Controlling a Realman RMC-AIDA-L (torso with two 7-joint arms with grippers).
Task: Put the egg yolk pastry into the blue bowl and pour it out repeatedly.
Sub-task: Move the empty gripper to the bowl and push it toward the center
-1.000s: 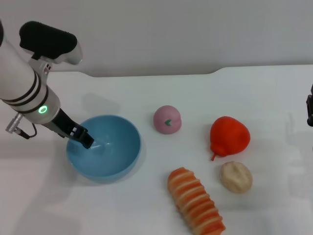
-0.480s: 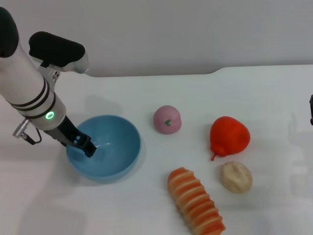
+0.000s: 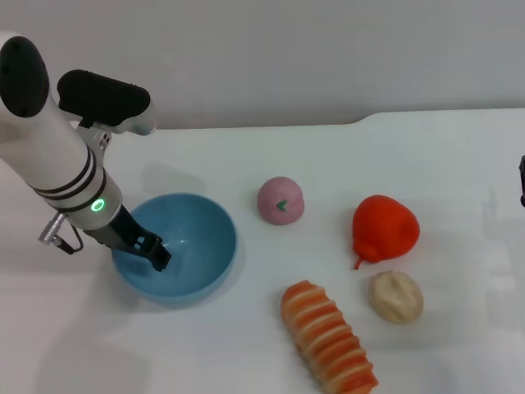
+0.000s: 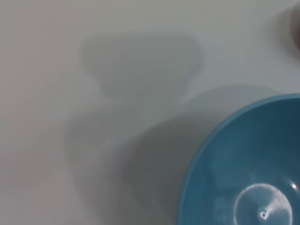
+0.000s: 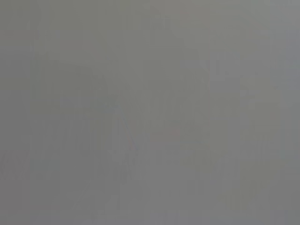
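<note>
White table (image 3: 246,345) carries all items. Left gripper (image 3: 156,254) reaches into the blue bowl (image 3: 205,246) at its left rim; how its fingers stand cannot be told. Pink ball (image 3: 280,199) sits right of the bowl, striped roll (image 3: 328,336) nearer. Red pear (image 3: 384,227) stands farther right, egg yolk pastry (image 3: 395,296) just near it. Right arm (image 3: 522,182) barely shows at the right edge.

blue bowl (image 3: 184,246) upright, empty | egg yolk pastry (image 3: 395,296) on table

one blue bowl (image 3: 193,246), four toy foods (image 3: 385,227)
</note>
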